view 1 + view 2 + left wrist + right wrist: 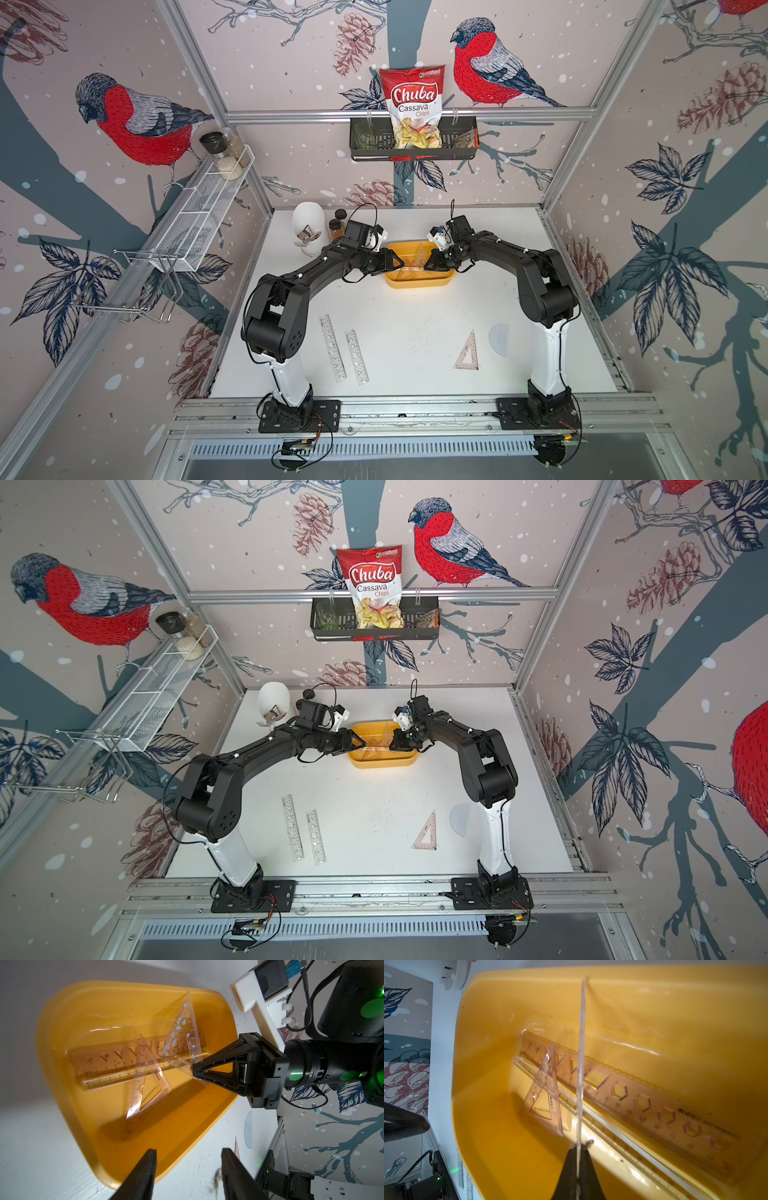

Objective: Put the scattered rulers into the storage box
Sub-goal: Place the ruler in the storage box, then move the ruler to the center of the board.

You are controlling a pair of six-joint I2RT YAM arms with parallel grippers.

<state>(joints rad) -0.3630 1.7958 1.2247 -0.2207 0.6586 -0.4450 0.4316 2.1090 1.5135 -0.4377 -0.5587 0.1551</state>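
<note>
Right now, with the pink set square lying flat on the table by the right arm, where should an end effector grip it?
Probably one side bar of the pink set square: it lies flat on the table, so come straight down from above, one finger in its triangular cut-out, one outside the edge.

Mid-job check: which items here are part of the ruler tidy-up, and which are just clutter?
Job: storage box, blue-printed set square in right gripper; long straight ruler, short straight ruler, pink set square, protractor on table; boxed stencil ruler.
Clutter: chips bag, black basket, spice jars, mesh shelf.
</note>
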